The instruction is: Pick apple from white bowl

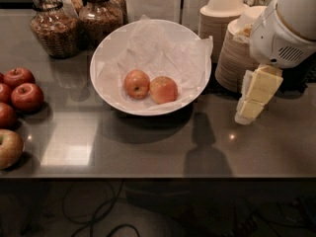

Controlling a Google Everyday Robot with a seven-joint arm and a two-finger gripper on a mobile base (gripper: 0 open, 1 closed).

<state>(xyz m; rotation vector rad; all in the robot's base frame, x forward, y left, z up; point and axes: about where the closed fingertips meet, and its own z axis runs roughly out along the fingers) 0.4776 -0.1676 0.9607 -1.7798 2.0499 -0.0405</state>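
The white bowl [113,53], wide and lined with crumpled white paper, stands at the middle back of the grey table. Two apples lie side by side in it. The apple [163,89], pale pinkish-orange and matte, is the right one. A redder-orange apple [137,83] touches it on the left. My gripper [253,102], with cream-coloured pads under a white arm housing [286,28], hangs above the table to the right of the bowl, apart from its rim and holding nothing that I can see.
Stacked beige disposable bowls [232,43] stand just behind the gripper. Two glass jars [54,28] stand at the back left. Several dark red apples [27,97] and a paler one [9,148] lie at the left edge. The table's front edge [158,177] runs across below.
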